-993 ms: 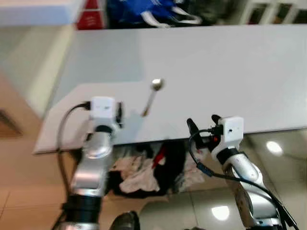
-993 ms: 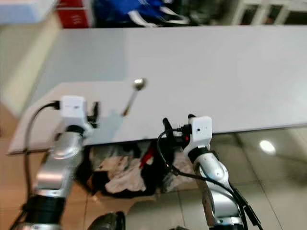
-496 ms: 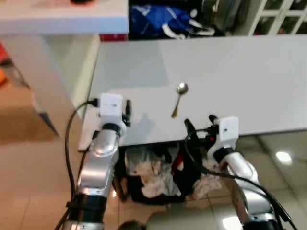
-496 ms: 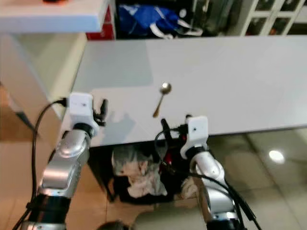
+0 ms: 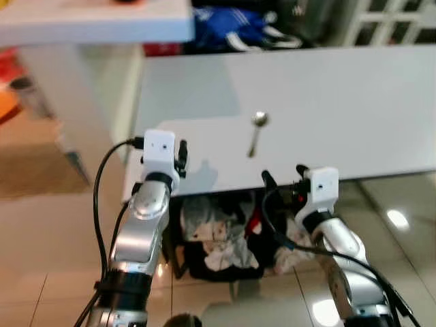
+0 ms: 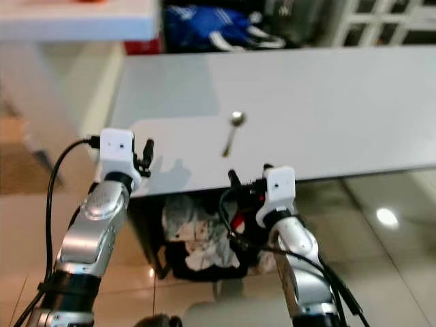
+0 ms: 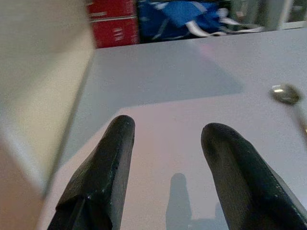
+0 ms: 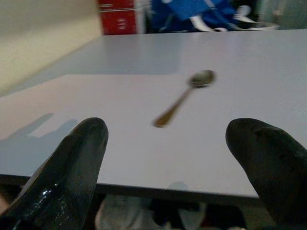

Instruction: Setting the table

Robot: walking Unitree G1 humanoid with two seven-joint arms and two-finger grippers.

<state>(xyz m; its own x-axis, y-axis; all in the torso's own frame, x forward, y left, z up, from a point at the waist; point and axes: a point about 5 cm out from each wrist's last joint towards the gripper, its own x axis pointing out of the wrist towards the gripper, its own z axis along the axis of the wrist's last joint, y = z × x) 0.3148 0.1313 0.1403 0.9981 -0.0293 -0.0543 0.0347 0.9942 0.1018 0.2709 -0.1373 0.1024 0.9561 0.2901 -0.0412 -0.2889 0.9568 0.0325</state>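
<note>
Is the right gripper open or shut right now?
Open. In the right wrist view the right gripper has its two black fingers spread wide, with the spoon lying on the table beyond them.

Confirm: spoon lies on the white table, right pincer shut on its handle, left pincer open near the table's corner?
Not quite. The right pincer is open and short of the spoon, which lies untouched on the table, as the right wrist view shows. The left pincer is open near the corner.

No legible text, labels, brands or numbers anywhere. The red boxes [image 7: 112, 21] beyond the tabletop [image 5: 327, 88] carry pale markings, too blurred to read. The blue fabric [image 8: 201, 12] shows white stripes, no lettering.
</note>
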